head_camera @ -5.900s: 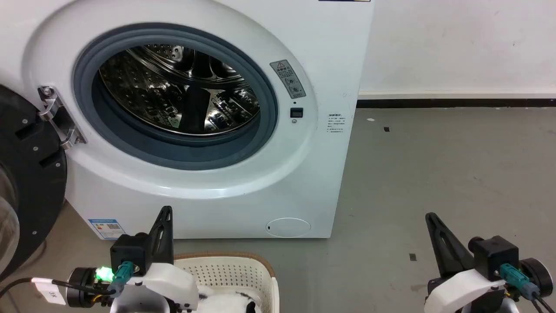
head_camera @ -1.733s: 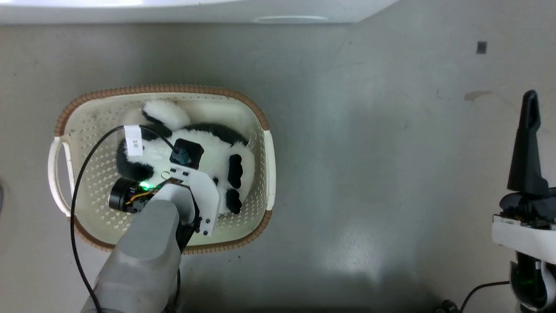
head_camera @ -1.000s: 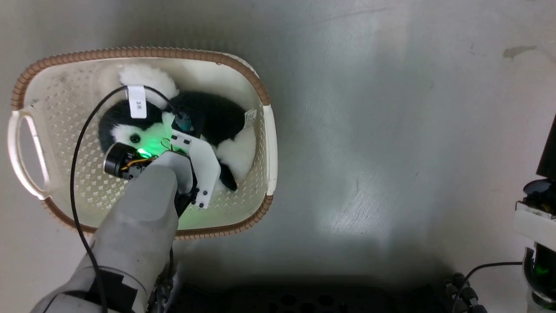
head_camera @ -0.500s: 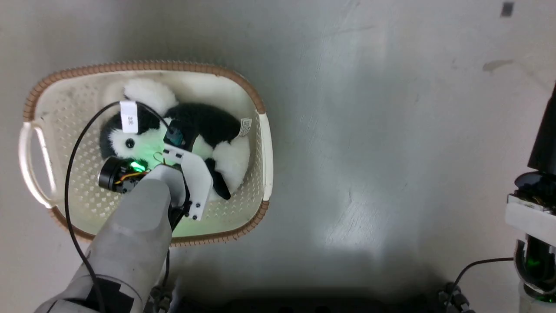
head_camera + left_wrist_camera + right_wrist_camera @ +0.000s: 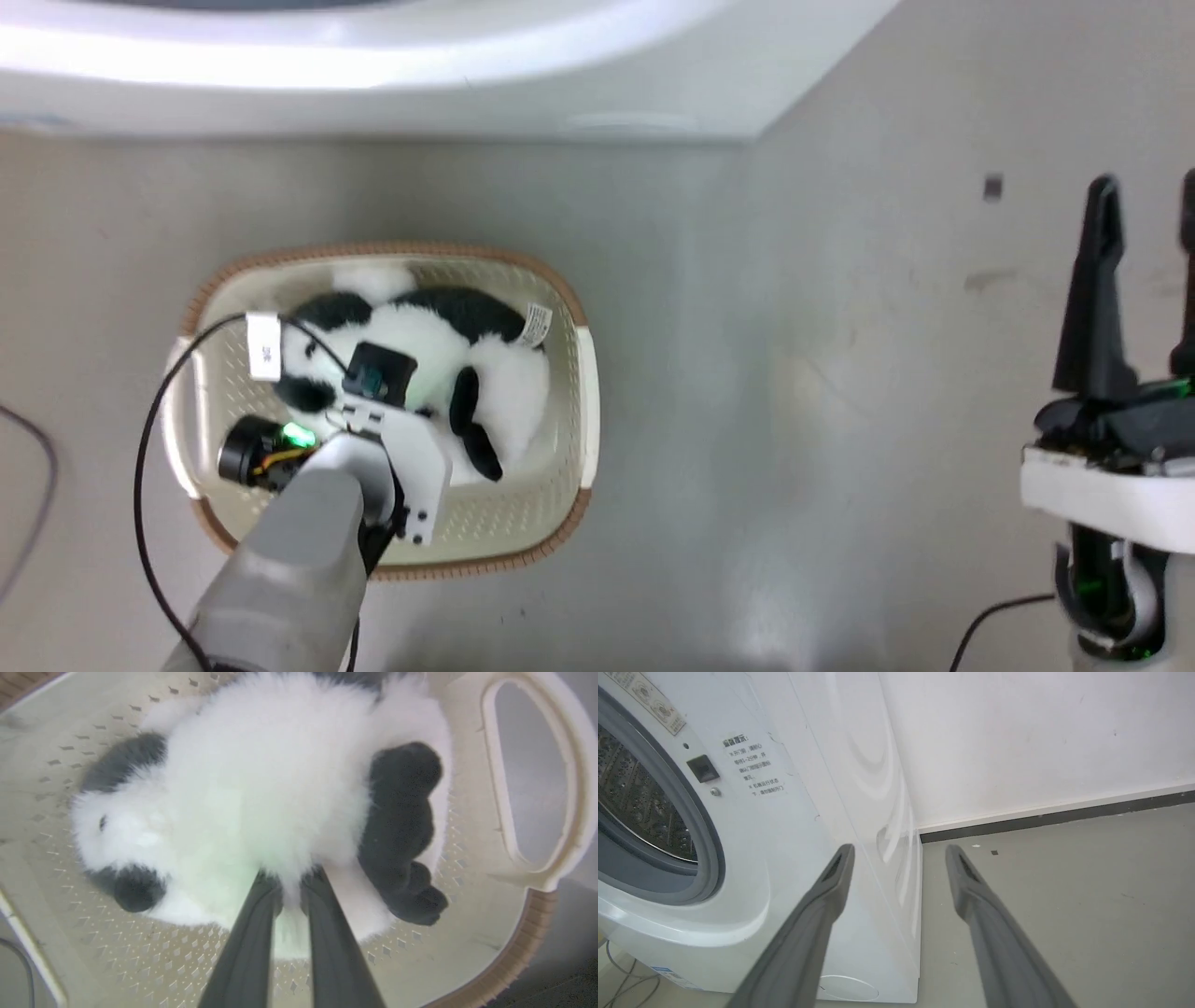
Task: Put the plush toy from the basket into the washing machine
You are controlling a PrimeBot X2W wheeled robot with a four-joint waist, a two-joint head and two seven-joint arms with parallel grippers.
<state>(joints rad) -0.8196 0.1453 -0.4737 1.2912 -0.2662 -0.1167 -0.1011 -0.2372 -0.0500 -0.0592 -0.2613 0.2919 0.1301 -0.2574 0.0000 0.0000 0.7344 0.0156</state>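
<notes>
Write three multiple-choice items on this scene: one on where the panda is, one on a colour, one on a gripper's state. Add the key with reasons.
1. Of the basket and the washing machine, where is the plush toy?
A. in the machine's drum
B. in the basket
C. in neither

2. What colour is the basket's rim?
A. blue
B. black
C. brown

3. Of the left gripper and the right gripper, which is shut on the plush toy?
A. the left
B. the right
C. neither

Key:
1 B: the head view shows the toy inside the basket's perforated walls.
2 C: a brown woven-look band runs around the cream basket.
3 A: in the left wrist view the two fingers pinch white fur between them, while the right gripper's fingers stand apart with nothing between them.
</notes>
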